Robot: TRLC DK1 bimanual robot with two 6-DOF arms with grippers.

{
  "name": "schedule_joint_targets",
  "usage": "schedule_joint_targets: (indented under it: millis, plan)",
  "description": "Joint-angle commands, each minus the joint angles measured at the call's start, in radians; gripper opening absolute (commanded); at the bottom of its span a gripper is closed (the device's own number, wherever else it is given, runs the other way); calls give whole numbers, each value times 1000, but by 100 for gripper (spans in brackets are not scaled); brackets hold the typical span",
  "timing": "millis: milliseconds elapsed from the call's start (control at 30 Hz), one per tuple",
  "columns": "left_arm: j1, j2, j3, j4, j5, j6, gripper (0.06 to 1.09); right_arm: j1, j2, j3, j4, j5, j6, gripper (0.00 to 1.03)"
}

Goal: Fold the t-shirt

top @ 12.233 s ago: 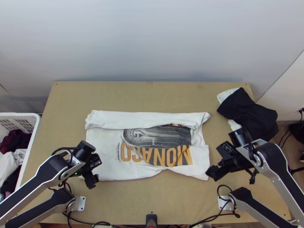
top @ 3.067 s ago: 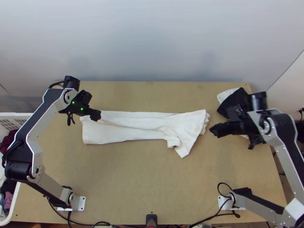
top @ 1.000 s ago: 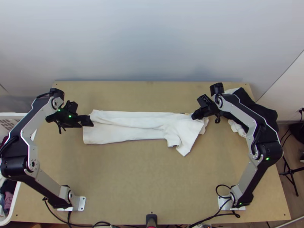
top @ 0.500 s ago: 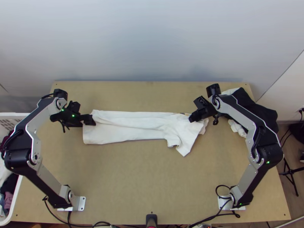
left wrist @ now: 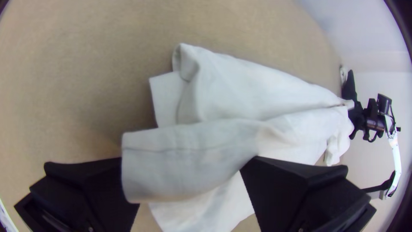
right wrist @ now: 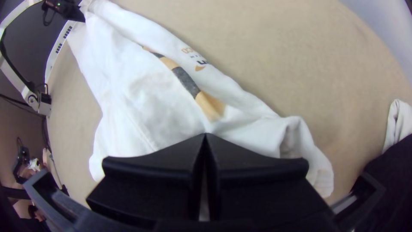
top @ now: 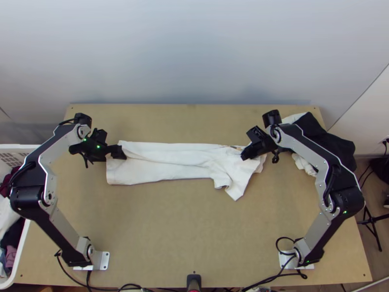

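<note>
The white t-shirt lies as a long narrow strip across the table, its right part bunched with a corner pointing to the near edge. My left gripper is at the strip's left end. In the left wrist view the left gripper stands open, a raised flap of the t-shirt between its fingers. My right gripper is at the strip's far right part. In the right wrist view the right gripper is shut on the t-shirt, creases running to its tips beside a strip of print.
Black and white clothes lie bunched at the table's far right corner, behind the right arm. A white basket with clothes stands off the left edge. Bare tabletop stretches between the arms' bases.
The near part of the t-shirt has gone over to the far side, covering the print. My right gripper has come in from the right onto the cloth. Lately my left gripper has shifted slightly right.
</note>
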Motion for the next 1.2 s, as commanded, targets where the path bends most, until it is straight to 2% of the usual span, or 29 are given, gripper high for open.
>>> schedule_joint_targets:
  millis: [0, 67, 167, 233, 333, 467, 700, 767, 833, 1000, 1167]
  plan:
    - [-14, 16, 11, -24, 23, -27, 85, 21, -22, -34, -2, 0, 2, 3]
    - [-18, 18, 10, -28, 43, -30, 77, 26, -27, -38, -2, 0, 4, 3]
    - [-24, 22, 11, -30, 49, -39, 50, 32, -30, -35, -2, 0, 4, 3]
    - [-26, 30, 13, -31, 58, -42, 37, 33, -30, -29, -2, 0, 4, 3]
    - [-27, 33, 11, -34, 81, -42, 28, 33, -28, -26, -2, 0, 1, 3]
    - [-23, 33, 17, -33, 116, -49, 10, 29, -14, -28, 6, 0, -1, 3]
    - [-29, 24, 53, -59, 181, -52, 9, 21, -22, -11, -11, 0, 18, 3]
    - [-31, 10, 66, -73, 219, -55, 9, -1, -48, 26, -49, -22, 52, 3]
    - [-38, -19, 68, -73, 237, -61, 10, -24, -97, 63, -100, -86, 68, 3]
    - [-75, -85, 63, -80, 247, -62, 10, -39, -205, 78, -178, -92, 64, 3]
    - [-113, -104, 97, -79, 276, -95, 9, -119, -300, 38, -258, -92, 62, 3]
